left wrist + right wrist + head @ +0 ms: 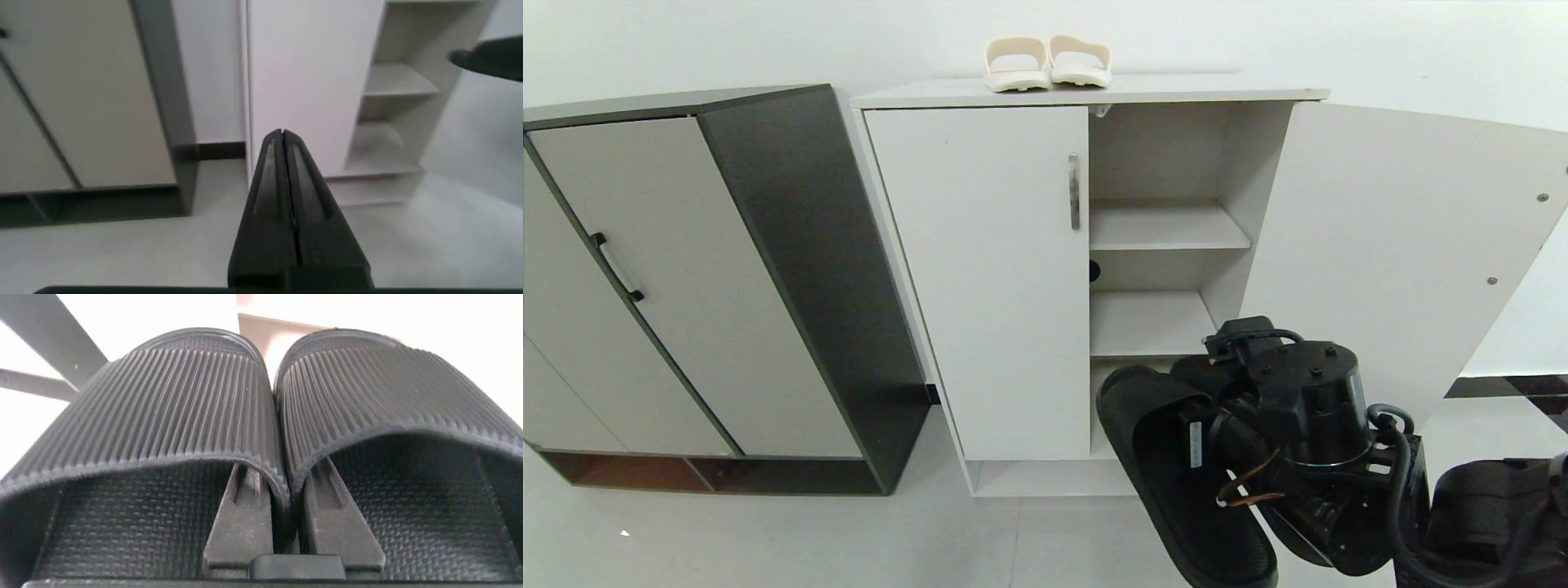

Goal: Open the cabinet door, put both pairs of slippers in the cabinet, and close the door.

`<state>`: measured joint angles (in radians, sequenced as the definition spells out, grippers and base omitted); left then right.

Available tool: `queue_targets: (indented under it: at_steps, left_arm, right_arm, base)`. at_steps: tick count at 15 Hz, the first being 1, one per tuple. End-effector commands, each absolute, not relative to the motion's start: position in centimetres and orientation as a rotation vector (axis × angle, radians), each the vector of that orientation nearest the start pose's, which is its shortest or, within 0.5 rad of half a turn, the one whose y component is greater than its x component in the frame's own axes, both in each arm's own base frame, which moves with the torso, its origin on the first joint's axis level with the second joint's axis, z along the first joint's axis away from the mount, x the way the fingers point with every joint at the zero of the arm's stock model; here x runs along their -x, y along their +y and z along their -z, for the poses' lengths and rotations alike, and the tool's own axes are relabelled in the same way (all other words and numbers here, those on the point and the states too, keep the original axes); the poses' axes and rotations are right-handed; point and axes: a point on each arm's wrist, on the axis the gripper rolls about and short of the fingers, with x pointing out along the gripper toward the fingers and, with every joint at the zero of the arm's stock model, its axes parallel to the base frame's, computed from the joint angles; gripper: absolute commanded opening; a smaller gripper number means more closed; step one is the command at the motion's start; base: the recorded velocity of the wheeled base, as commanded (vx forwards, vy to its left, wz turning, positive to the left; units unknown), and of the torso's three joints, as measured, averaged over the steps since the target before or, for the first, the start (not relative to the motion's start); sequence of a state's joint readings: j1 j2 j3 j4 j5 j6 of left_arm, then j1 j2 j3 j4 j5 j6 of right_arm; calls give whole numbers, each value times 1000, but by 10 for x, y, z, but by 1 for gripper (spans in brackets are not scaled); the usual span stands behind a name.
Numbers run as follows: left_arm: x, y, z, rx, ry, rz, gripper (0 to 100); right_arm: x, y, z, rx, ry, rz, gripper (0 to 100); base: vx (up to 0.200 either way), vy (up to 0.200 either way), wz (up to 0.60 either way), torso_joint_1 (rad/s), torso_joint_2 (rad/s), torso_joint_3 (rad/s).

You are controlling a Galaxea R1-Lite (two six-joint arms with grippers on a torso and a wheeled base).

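Now | my right gripper (284,508) pinches the black slippers (1168,465) together, fingertips hidden under their straps | left gripper (283,140) fingers pressed together.

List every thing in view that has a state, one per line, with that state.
Right cabinet door: open wide.
Left cabinet door: shut.
Grey cabinet door: shut.
Black slippers: gripped as a pair, off the floor, before the white cabinet.
Cream slippers: side by side on top of it.
Right gripper: jaws shut on the black slippers.
Left gripper: jaws shut, empty.
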<state>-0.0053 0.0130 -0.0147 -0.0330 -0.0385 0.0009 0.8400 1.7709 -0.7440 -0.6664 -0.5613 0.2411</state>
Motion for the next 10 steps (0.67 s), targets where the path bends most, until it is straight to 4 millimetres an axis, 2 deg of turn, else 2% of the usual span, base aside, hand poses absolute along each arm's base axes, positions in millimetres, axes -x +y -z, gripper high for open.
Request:
queue_targets:
  at_steps: [1,2,7,10]
  left_arm:
    - [23,0,-79,-5,-18,-2,0]
    - [23,2,-75,-30,12,-80,0]
    - [23,0,-75,-9,3,-3,0]
    - [23,0,-75,-5,3,-3,0]
  right_arm:
    - [-213,223,-148,-5,303,-249,0]
    - [-213,223,-147,-4,306,-248,0]
    - [-208,227,-147,-6,296,-270,0]
    - [-217,241,-146,0,281,-247,0]
  base:
    - [0,0,0,0,0,0]
    - [0,0,0,0,0,0]
    - [0,0,0,0,0,0]
    - [0,0,0,0,0,0]
